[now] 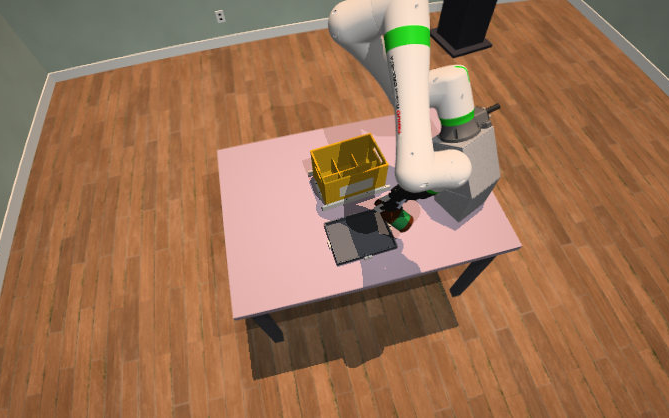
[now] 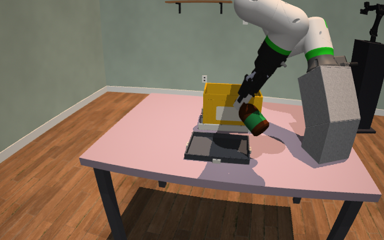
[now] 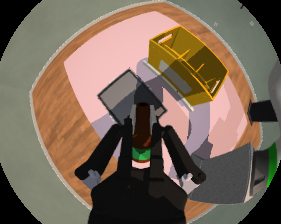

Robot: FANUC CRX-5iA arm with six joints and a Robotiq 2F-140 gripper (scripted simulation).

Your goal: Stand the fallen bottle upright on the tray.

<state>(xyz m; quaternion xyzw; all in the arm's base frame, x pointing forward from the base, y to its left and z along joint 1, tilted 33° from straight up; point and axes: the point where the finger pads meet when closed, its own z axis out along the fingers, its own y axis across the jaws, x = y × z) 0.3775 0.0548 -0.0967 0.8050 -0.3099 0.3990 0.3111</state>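
Above the pink table (image 1: 269,207) (image 2: 145,128) (image 3: 101,55), fingers clamped on the tilted bottle (image 1: 400,220) (image 2: 254,119) (image 3: 142,132) should swing its base toward six o'clock before lowering gently.

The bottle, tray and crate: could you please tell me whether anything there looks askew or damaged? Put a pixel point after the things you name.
Only the brown bottle (image 1: 401,220) (image 2: 254,119) (image 3: 142,132) is askew: the gripper (image 1: 382,207) (image 2: 240,103) (image 3: 143,110) holds it tilted, off the tray (image 1: 334,250) (image 2: 217,158) (image 3: 111,87). The tray and yellow crate (image 1: 355,185) (image 2: 210,110) (image 3: 178,79) look level, with no visible damage.

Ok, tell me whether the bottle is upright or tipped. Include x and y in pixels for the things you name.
Tipped: the bottle (image 1: 401,220) (image 2: 254,119) (image 3: 142,132) slants in the hand (image 1: 382,206) (image 2: 240,103) (image 3: 143,110), base down to one side.
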